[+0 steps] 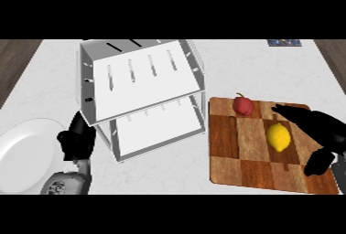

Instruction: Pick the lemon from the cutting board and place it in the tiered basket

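A yellow lemon (278,136) lies on the wooden cutting board (246,169) at the right. My right hand (319,130) hovers over the board's right side, fingers stretched past the lemon and thumb below it, open and not touching the fruit. The white tiered basket (142,82) stands in the middle of the counter, its two shelves bare. My left hand (76,139) rests open beside the basket's lower left corner.
A red pepper (242,105) sits at the board's far edge, up and to the left of the lemon. A white plate (24,153) lies at the left, next to my left hand. A small dark object (283,43) lies at the counter's far right edge.
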Robot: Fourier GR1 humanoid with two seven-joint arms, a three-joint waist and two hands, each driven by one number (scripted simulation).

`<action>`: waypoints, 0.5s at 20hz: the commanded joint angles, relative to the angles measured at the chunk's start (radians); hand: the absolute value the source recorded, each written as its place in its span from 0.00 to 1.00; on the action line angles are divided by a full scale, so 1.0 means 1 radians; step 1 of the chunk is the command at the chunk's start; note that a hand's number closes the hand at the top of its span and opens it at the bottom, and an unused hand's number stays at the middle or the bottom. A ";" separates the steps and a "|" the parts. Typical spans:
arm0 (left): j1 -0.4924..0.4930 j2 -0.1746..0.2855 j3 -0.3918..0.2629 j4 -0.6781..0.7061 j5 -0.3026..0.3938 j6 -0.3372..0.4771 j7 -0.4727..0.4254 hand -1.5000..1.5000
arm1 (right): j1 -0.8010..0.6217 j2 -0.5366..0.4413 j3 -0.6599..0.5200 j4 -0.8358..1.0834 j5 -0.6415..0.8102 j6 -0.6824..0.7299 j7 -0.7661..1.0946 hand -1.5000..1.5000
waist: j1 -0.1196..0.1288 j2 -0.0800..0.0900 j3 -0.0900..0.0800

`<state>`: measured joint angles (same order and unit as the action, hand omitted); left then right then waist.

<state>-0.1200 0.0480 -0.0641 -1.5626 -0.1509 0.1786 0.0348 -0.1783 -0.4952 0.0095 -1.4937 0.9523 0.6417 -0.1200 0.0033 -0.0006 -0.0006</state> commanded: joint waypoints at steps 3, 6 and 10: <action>-0.048 -0.010 0.002 0.030 -0.004 -0.011 -0.005 0.50 | -0.037 0.059 0.032 0.206 0.080 -0.157 -0.065 0.00 | 0.001 0.003 0.001; 0.005 -0.024 -0.028 -0.044 -0.037 0.008 0.026 0.50 | -0.014 0.091 0.012 0.119 0.064 -0.102 -0.016 0.00 | -0.001 0.000 0.001; -0.066 0.001 0.007 -0.089 -0.017 -0.007 0.125 0.50 | -0.026 0.059 -0.010 0.133 0.063 -0.075 -0.041 0.00 | -0.002 0.000 0.001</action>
<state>-0.1123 0.0361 -0.0673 -1.5994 -0.1741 0.1899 0.0926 -0.1947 -0.4376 0.0097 -1.3883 1.0073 0.5709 -0.1507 0.0040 0.0020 -0.0027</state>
